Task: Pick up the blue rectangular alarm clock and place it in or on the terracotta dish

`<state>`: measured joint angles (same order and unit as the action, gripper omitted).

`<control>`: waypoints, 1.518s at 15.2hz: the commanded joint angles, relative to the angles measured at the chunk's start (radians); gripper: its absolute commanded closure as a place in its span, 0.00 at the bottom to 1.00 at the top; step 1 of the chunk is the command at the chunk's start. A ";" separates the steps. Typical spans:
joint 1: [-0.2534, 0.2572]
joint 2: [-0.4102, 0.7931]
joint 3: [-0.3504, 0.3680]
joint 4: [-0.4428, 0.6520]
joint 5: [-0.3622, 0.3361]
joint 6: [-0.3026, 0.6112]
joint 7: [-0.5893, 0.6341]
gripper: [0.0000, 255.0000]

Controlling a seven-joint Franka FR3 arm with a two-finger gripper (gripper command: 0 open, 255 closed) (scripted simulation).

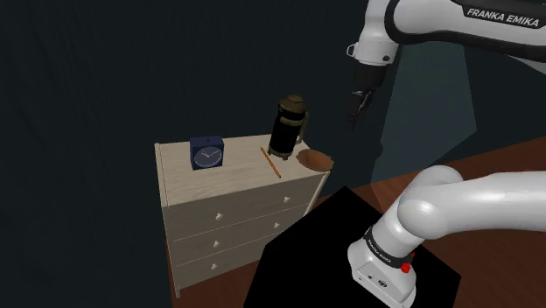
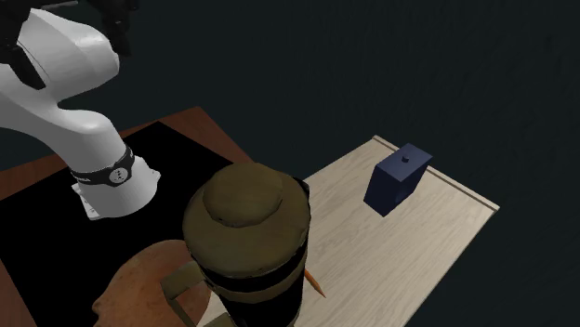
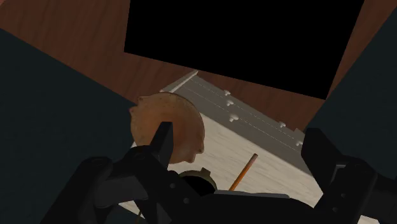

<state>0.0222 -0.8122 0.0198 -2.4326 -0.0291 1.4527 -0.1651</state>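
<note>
1. The blue alarm clock [image 1: 207,154] stands upright toward the end of the dresser top [image 1: 236,179] at the shoulder view's left, dial turned to the drawer-front edge. It is touching nothing else.
2. Its broad face runs along the dresser's length. The thin depth runs front edge to back edge, and I judge that the easier span to pinch.
3. Next along the top lies a thin orange pencil [image 1: 270,163], then a dark lidded jug [image 1: 288,127]. The terracotta dish [image 1: 315,158] sits at the opposite end, near the front corner.
4. The gripper [image 1: 355,112] hangs in the air above and just beyond the dish end, well apart from the clock. In the wrist view its fingers [image 3: 162,145] stand wide apart with nothing between them, and the dish lies below them.
5. The move turns on this: the clock lies the whole length of the dresser top away from the gripper, with the tall jug and the pencil between. The approach probably needs to pass over or around the jug before descending.
</note>
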 commanded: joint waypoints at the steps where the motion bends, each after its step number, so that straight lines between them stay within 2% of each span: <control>1: 0.000 0.000 0.000 0.000 0.000 0.000 0.000 0.00; 12: 0.096 0.350 0.019 0.075 0.014 0.331 -0.160 0.00; 23: 0.175 0.707 0.073 0.272 0.022 0.549 -0.305 0.00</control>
<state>0.1910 -0.1550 0.0880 -2.1737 -0.0086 1.9923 -0.4570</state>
